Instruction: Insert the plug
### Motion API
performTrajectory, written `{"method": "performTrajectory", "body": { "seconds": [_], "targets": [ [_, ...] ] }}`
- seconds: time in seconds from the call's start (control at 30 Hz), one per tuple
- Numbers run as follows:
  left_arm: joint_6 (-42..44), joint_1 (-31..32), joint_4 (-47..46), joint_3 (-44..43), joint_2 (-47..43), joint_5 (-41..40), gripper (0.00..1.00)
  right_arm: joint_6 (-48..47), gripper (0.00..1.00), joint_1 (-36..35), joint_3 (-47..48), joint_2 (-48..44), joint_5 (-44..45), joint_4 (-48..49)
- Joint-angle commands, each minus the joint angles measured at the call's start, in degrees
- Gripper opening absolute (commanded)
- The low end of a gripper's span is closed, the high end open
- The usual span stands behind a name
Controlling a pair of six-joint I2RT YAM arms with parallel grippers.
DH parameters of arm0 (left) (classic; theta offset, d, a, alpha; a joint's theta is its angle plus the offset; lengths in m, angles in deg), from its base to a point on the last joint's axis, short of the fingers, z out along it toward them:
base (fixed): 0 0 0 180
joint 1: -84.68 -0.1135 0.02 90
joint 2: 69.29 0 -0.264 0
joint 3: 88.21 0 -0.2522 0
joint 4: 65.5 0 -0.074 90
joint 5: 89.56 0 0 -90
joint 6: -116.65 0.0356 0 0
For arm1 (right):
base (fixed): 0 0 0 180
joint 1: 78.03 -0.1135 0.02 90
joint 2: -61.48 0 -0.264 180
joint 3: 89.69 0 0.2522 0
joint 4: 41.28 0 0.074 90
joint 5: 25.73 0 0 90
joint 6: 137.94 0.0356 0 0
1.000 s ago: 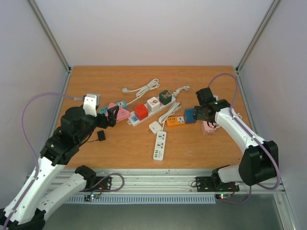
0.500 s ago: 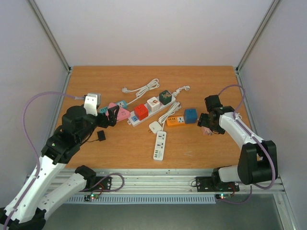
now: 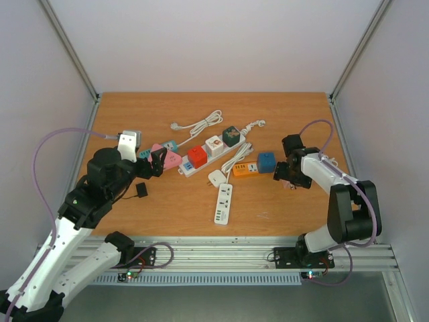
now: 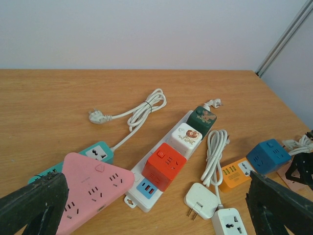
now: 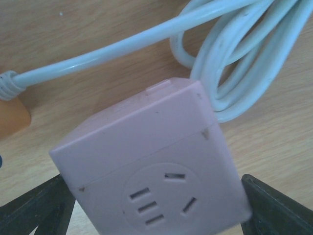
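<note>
Robot lab test cell, white panel walls (image 3: 221,40), aluminium frame (image 3: 221,251), wooden tabletop (image 3: 167,215)

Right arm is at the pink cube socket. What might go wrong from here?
1. The coiled white cable lies against the pink cube-shaped plastic socket; lifting may drag or snag it.
2. The right gripper appears to pinch only the near end of the socket, so it may twist or slip.

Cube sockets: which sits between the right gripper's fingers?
The pink cube, flanked by the right gripper beside a coiled white cord. The red cube, white cube and green cube sit on the white strip; the blue cube on the orange strip.
</note>
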Motion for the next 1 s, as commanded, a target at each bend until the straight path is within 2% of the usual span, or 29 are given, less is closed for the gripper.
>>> {"method": "performTrajectory", "body": {
  "seconds": [0.0,0.17,0.27,0.47,0.57,0.77,0.97],
  "targets": [
    [-0.07,-0.26,-1.66,0.25,0.15,0.42,0.99,-1.87,0.9,0.25,0.96,1.55,-2.09,1.67],
    [-0.07,-0.25,-1.46,0.25,0.46,0.52,1.0,-2.02,0.92,0.37,1.57,2.55,0.25,1.86],
    [-0.02,-0.33,-1.5,0.17,0.51,0.62,0.99,-1.41,0.98,0.37,2.16,2.99,2.42,1.68],
    [0.11,-0.34,-1.43,0.08,0.65,0.6,0.99,-1.94,0.98,0.37,3.36,4.15,3.26,2.87],
    [0.11,-0.34,-1.49,0.07,0.56,0.53,0.99,-2.02,0.93,0.36,3.75,5.1,2.81,3.49],
    [0.2,-0.34,-1.35,0.08,0.48,0.36,0.99,-0.19,0.66,0.36,2.62,3.63,4.47,3.98],
    [0.13,-0.34,-1.51,0.08,0.77,0.69,0.99,2.55,0.6,0.37,1.55,-3.06,6.82,2.56]
  ]
}}
